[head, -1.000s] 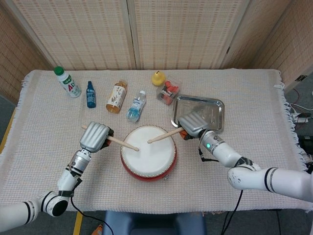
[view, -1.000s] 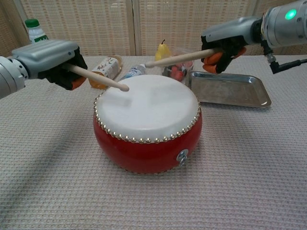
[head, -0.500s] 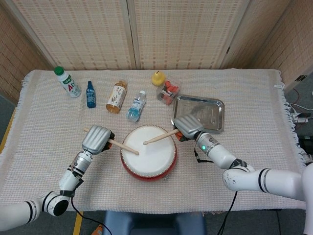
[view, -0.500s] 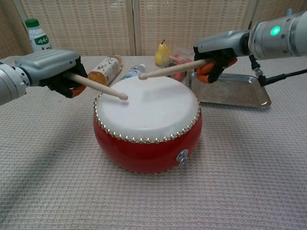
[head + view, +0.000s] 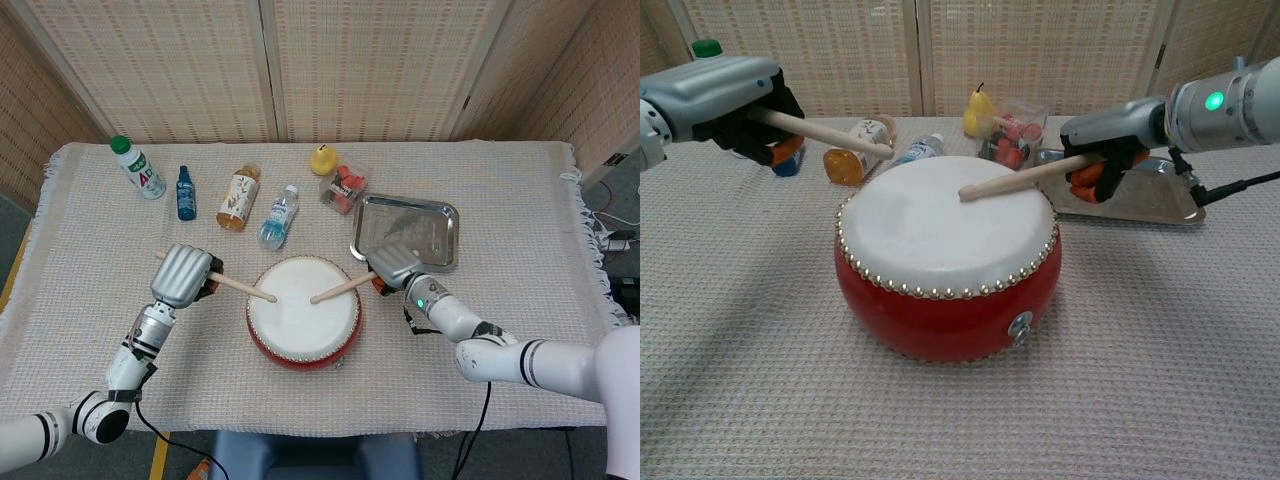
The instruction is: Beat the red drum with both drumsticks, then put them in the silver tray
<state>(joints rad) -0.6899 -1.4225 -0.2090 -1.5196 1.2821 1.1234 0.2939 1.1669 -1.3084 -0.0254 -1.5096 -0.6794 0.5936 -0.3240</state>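
The left hand [image 5: 725, 100] is clamped on a drumstick [image 5: 825, 134] whose tip hangs above the far-left rim of the red drum [image 5: 947, 255]. The right hand [image 5: 1110, 140] is clamped on the other drumstick [image 5: 1025, 177], its tip on or just above the white drumhead right of centre. The drum sits near the table's [image 5: 500, 330] middle. The silver tray [image 5: 407, 230] lies just behind the right hand, far right of the drum. Bottles [image 5: 240, 196], a yellow pear [image 5: 322, 159] and a clear box [image 5: 343, 189] stand along the far side.
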